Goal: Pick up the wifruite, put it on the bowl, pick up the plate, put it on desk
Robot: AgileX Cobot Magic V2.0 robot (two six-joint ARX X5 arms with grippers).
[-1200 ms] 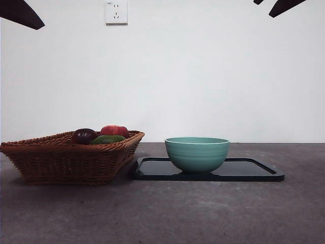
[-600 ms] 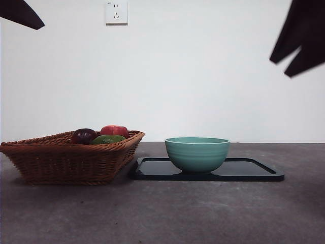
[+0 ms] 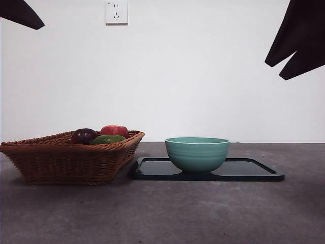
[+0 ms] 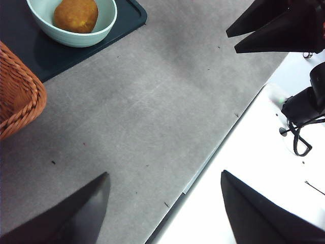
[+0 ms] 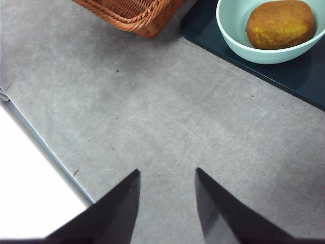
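bare desk (image 3: 167, 213) in front, basket (image 3: 66, 160) seemingly touching tray (image 3: 254, 170)

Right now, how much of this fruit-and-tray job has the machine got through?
Done: the wifruite lies in the bowl. In hand: the right pincer hangs open above the desk, holding nothing; the left pincer waits, open. Left: the bowl sits on the black tray, which isn't lifted yet.

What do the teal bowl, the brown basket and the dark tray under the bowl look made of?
Pale teal-green bowl: likely glazed ceramic, glossy and ridged. Brown woven basket: wicker or rattan, strands visible. Flat black tray: glossy and reflective, probably plastic or lacquer.
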